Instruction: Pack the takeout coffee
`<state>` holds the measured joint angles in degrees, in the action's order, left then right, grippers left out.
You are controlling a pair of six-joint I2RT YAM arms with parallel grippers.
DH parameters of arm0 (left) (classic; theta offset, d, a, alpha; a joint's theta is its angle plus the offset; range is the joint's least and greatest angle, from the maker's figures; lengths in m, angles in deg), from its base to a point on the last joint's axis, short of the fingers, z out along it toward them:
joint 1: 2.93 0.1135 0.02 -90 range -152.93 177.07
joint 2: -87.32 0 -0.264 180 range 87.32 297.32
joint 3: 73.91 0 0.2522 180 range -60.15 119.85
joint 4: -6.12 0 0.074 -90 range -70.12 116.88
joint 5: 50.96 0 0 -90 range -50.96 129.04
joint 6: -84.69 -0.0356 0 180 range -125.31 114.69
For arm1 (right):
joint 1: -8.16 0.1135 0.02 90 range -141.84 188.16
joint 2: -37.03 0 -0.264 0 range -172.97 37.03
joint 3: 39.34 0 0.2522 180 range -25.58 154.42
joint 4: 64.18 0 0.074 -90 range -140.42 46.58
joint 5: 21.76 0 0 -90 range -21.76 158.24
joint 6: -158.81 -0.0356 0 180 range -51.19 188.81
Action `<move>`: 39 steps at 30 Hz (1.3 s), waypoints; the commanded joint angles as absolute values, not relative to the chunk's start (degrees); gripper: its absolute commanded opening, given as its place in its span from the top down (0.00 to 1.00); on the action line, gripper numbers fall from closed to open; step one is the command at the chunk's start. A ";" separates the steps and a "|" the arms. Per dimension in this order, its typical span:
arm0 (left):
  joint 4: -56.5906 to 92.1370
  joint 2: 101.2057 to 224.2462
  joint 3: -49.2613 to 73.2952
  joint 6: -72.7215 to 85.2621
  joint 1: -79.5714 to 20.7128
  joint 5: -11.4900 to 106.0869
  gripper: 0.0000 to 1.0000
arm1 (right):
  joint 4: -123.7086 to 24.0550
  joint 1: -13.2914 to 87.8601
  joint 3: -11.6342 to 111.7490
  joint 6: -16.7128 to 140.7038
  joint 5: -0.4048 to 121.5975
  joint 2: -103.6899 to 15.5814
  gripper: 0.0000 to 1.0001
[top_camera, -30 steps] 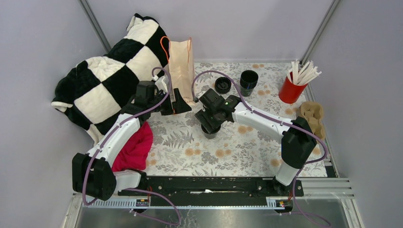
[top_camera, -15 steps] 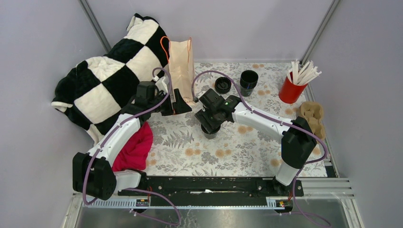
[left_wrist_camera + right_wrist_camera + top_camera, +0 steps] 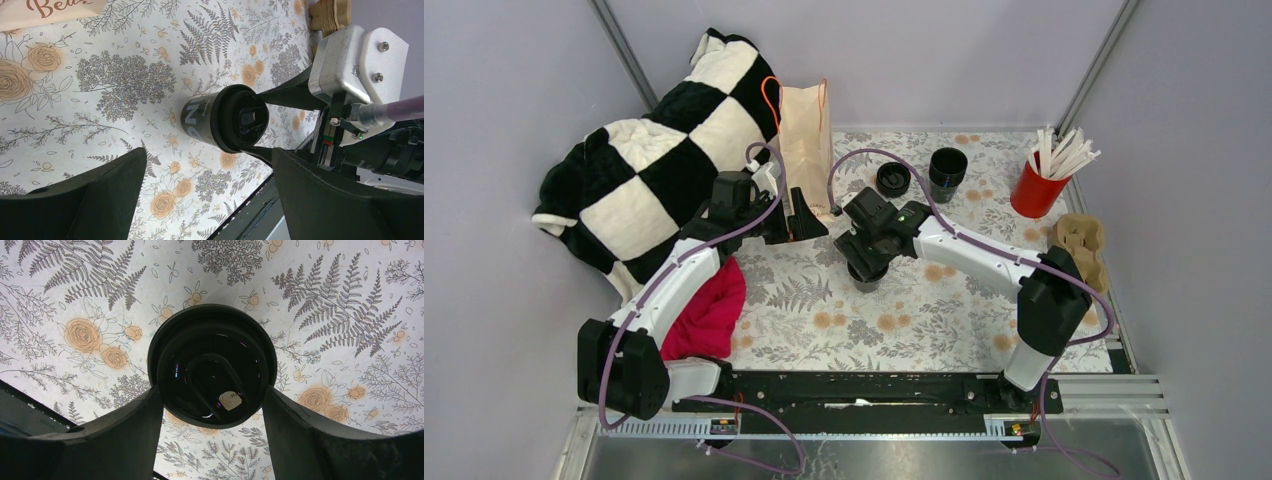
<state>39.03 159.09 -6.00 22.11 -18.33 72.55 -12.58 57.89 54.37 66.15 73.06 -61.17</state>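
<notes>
One takeout coffee [image 3: 212,372] is upright, lid up, gripped by the right claw [image 3: 211,396].

I work in a robot lab's test cell set with café props. Plain lilac-grey wall panels [image 3: 924,60] and bare metal corner struts [image 3: 1099,65] box in a table under a floral-print cloth [image 3: 904,310]. My two white-and-black arms [image 3: 674,285] are bolted to a black rail [image 3: 854,385] at its near edge. Around me stand a red cup of white straws [image 3: 1036,190], brown pulp cup carriers [image 3: 1079,240] and a tan paper carrier bag [image 3: 806,140].
</notes>
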 commanded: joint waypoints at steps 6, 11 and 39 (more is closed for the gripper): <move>36.11 159.08 -6.19 21.59 -18.05 73.82 0.01 | -13.62 58.52 54.06 66.16 71.44 -58.91 0.37; 36.05 159.04 -6.27 21.59 -18.10 73.83 0.01 | -13.71 58.51 53.64 66.01 71.20 -59.73 0.37; 29.26 163.20 -9.05 29.34 -24.06 80.48 0.02 | -21.21 54.01 47.33 58.85 60.37 -47.91 0.00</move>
